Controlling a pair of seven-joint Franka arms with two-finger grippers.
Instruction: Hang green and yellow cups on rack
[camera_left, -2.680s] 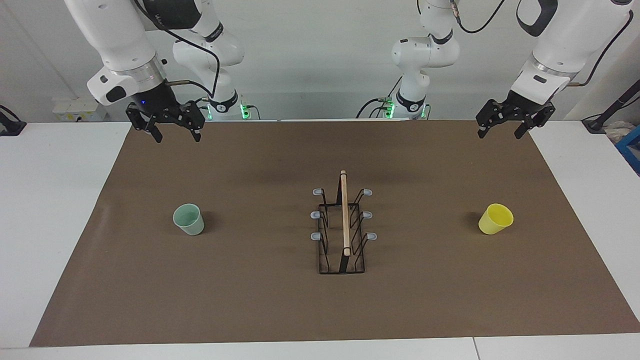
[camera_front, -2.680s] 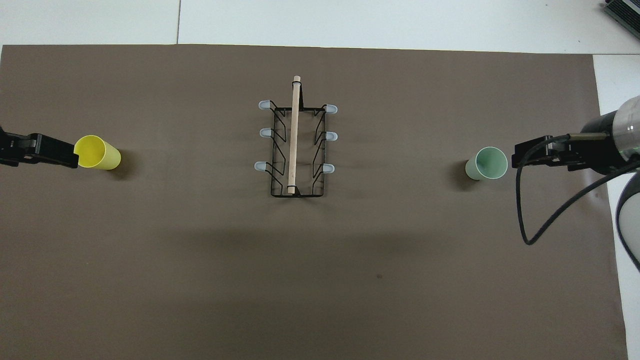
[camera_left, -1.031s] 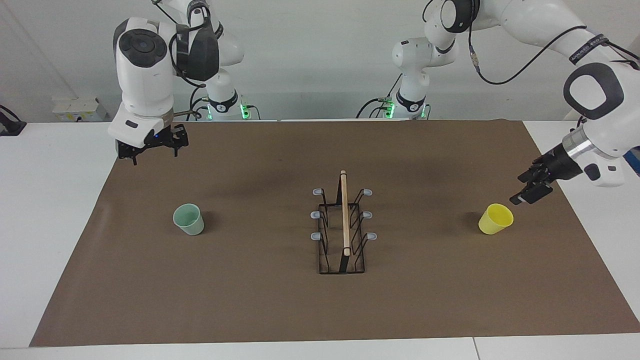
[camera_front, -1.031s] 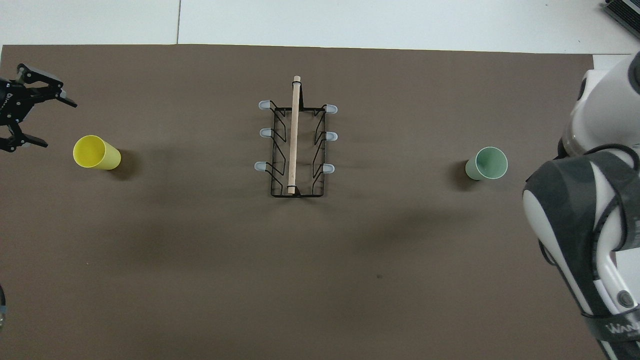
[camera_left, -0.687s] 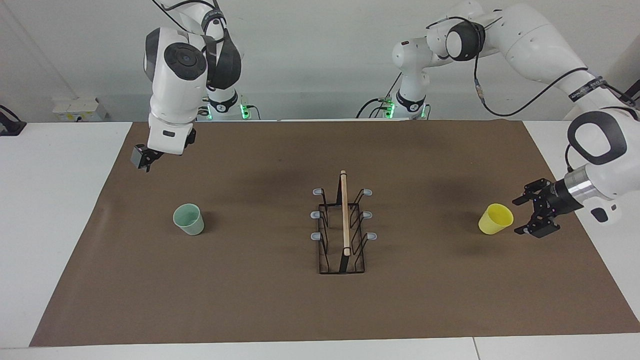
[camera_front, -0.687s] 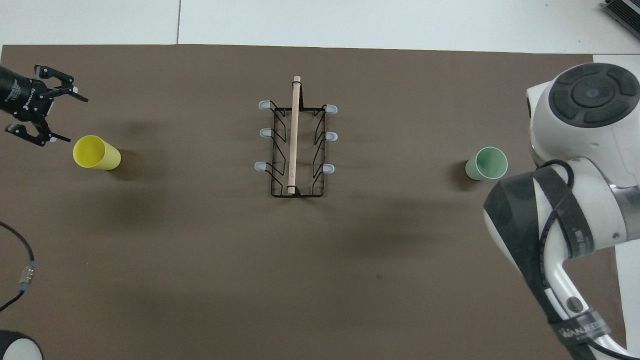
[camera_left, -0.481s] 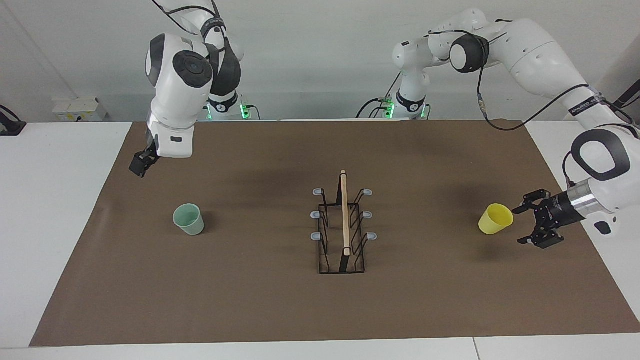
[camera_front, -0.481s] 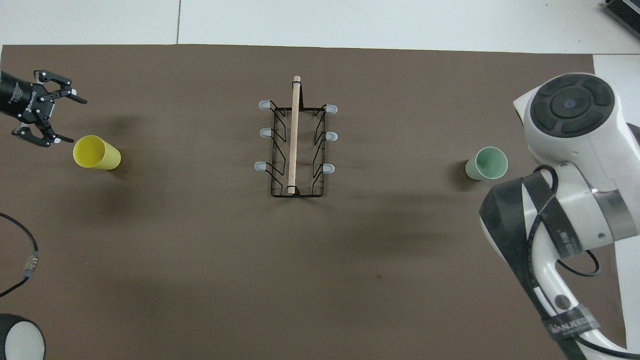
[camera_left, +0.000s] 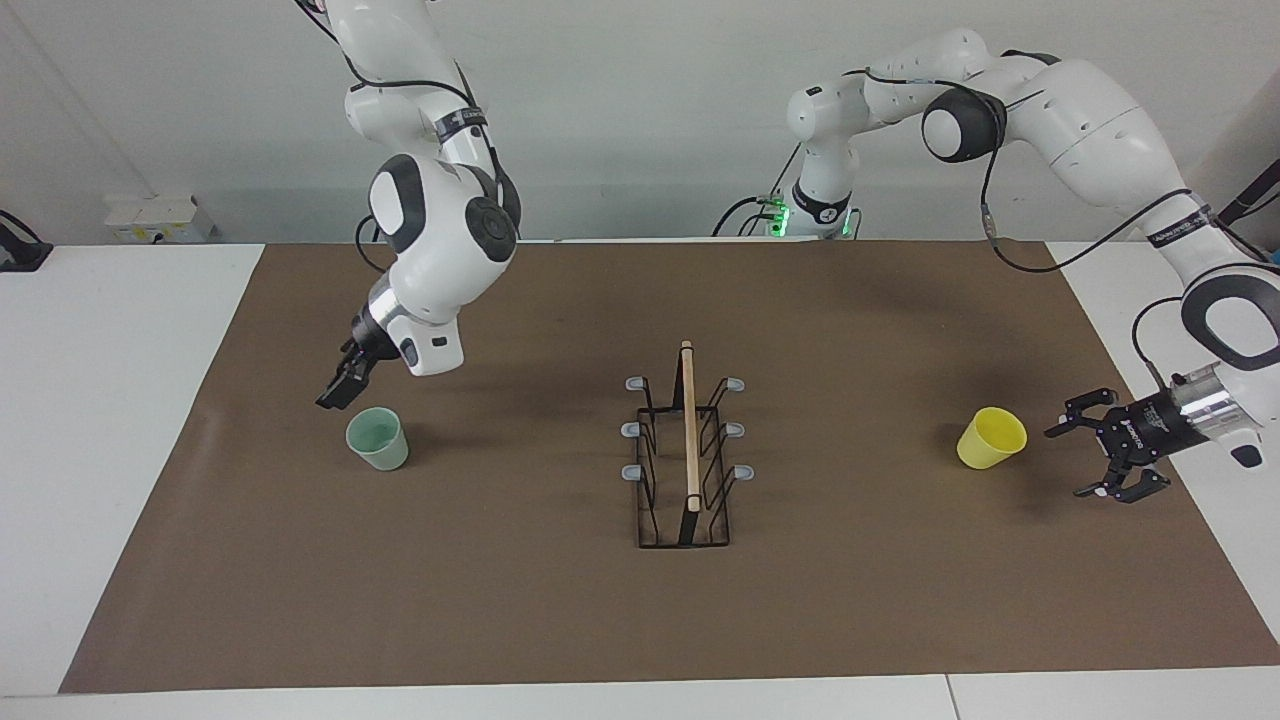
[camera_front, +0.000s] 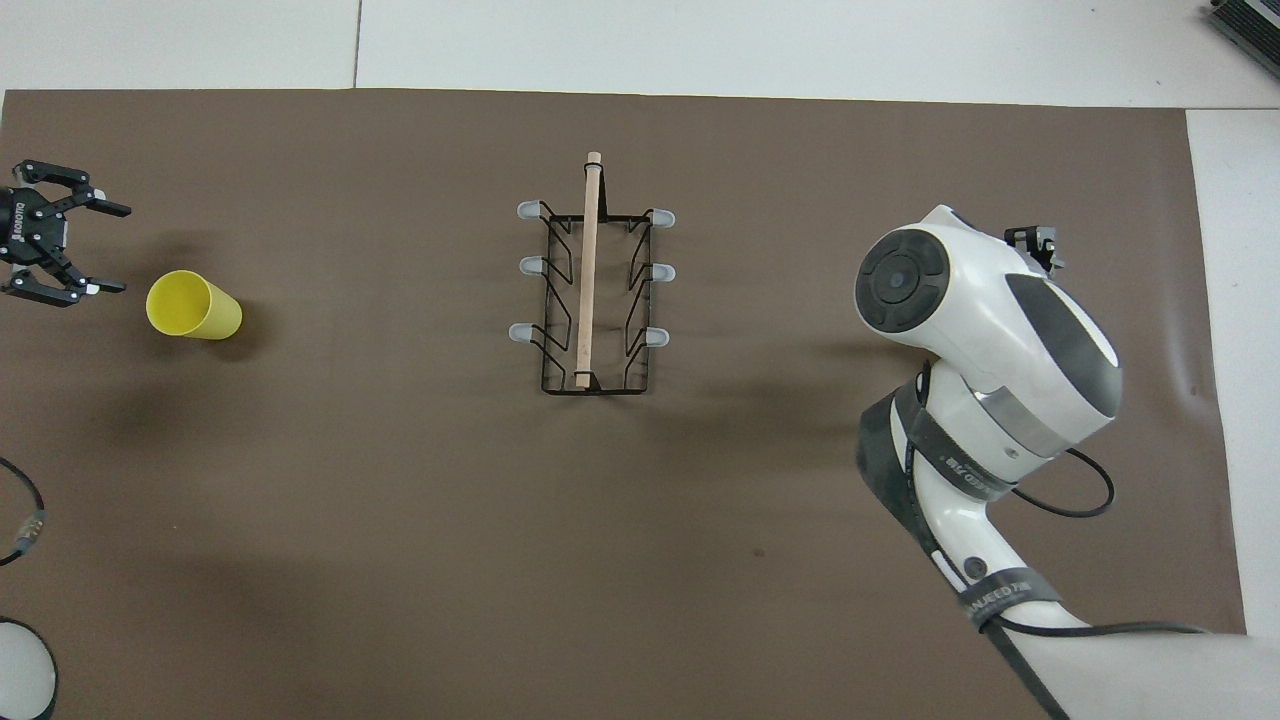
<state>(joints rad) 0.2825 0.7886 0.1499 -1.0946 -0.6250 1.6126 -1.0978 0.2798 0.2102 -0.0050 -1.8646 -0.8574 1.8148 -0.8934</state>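
Observation:
The mint green cup (camera_left: 377, 438) stands upright on the brown mat toward the right arm's end; in the overhead view the right arm hides it. My right gripper (camera_left: 336, 391) hangs tilted just above its rim, on the side nearer the table's end. The yellow cup (camera_left: 992, 437) stands toward the left arm's end and shows in the overhead view (camera_front: 193, 305). My left gripper (camera_left: 1067, 462) is open, low and level, pointing at the yellow cup from the table-end side with a gap between them; it also shows in the overhead view (camera_front: 118, 249). The rack (camera_left: 686, 460) stands mid-mat with its prongs bare.
The brown mat (camera_left: 520, 620) covers most of the white table (camera_left: 100, 400). The right arm's big elbow (camera_front: 985, 330) hangs over the mat between the rack (camera_front: 590, 290) and the table's end. The left arm's own cable hangs beside it.
The right arm swung down from near the mat's robot-side corner until its gripper hung just above the green cup. The left gripper came down beside the yellow cup, then drew slightly away, still open.

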